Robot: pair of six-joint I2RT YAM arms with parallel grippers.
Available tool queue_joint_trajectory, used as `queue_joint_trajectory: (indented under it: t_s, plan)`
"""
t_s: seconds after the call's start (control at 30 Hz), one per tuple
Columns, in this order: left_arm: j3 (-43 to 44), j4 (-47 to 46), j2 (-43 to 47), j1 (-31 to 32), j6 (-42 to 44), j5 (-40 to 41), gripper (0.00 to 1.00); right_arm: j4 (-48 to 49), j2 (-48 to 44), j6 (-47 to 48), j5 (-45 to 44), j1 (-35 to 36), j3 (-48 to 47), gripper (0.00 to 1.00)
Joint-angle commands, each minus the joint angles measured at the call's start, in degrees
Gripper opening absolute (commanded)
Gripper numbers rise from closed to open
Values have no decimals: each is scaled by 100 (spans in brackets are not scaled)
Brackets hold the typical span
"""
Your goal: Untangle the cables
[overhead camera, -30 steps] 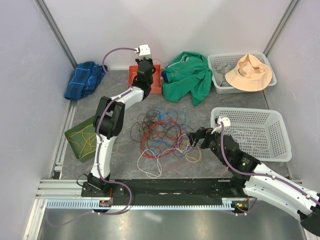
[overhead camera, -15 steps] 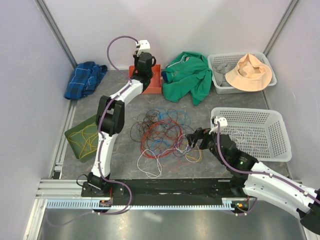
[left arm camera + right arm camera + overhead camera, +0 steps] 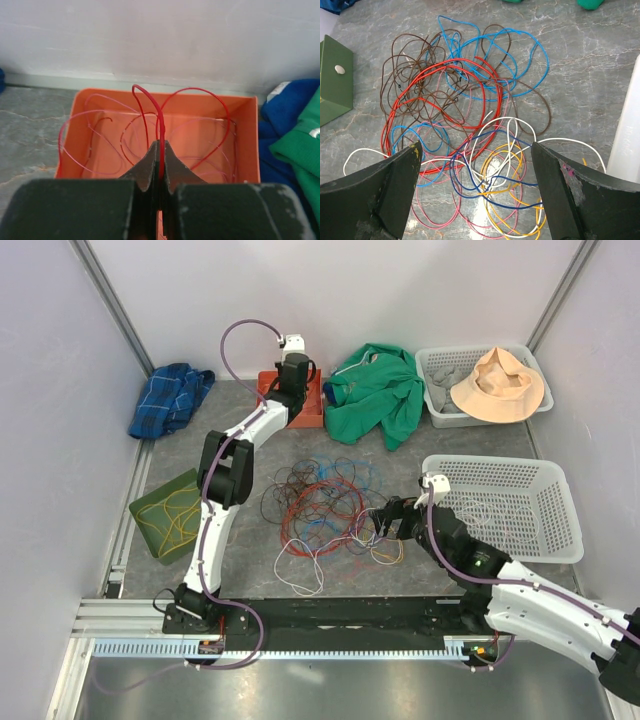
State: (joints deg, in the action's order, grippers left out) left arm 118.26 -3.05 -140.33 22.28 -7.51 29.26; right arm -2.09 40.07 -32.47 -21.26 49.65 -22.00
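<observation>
A tangle of thin cables (image 3: 325, 505) in red, brown, blue, pink, white and yellow lies mid-table; it fills the right wrist view (image 3: 470, 130). My right gripper (image 3: 380, 525) is open above the tangle's right edge, its fingers (image 3: 380, 190) wide apart over white, dark blue and yellow loops. My left gripper (image 3: 295, 380) is at the far orange tray (image 3: 305, 410), shut on a red cable (image 3: 160, 125) that loops up over the tray (image 3: 240, 140). More red and pink cables lie inside the tray.
A green box (image 3: 168, 512) with yellow cables stands at the left. A white basket (image 3: 545, 530) is at the right, a second one with a beige hat (image 3: 500, 385) behind. A green garment (image 3: 380, 390) and a blue cloth (image 3: 170, 400) lie at the back.
My left gripper has moved lower and further over the orange tray. My right gripper has dipped slightly toward the tangle.
</observation>
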Motion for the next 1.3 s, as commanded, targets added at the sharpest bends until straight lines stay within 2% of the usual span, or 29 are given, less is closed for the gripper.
queue_joint_trajectory:
  t_s: [0.0,0.13,0.17,0.2,0.27,0.37,0.4,0.53,0.83,1.0,1.1,1.27]
  plan:
    - [-39,76,111,39,-637,-464,2,340,35,-110,51,-16,11,98]
    - [-39,147,41,39,-638,-667,2,332,9,-155,95,-8,20,98]
    - [-31,173,58,39,-638,-658,7,314,-8,-163,95,-8,38,98]
    - [-31,208,102,39,-638,-632,24,297,-35,-172,95,-8,38,98]
    - [-22,243,173,39,-603,-526,44,279,-96,-181,78,-16,55,98]
    - [-31,270,401,39,-524,-324,95,296,-105,-199,104,-8,55,98]
    - [-31,270,480,48,-489,-307,100,288,-105,-216,104,-8,47,98]
    - [-101,769,893,74,-488,-114,100,305,-87,-216,166,-8,20,98]
    - [-1453,858,2518,496,-848,948,100,226,-324,-76,139,-8,-164,98]
    - [-1823,1278,3238,733,-1112,1100,100,51,-457,-128,113,1,-156,98]
    - [-2139,1911,3652,1023,-1849,969,100,121,-334,-23,218,-8,-208,98]
    - [-3895,1887,4944,1848,-2938,494,100,86,693,206,692,-8,-708,98]
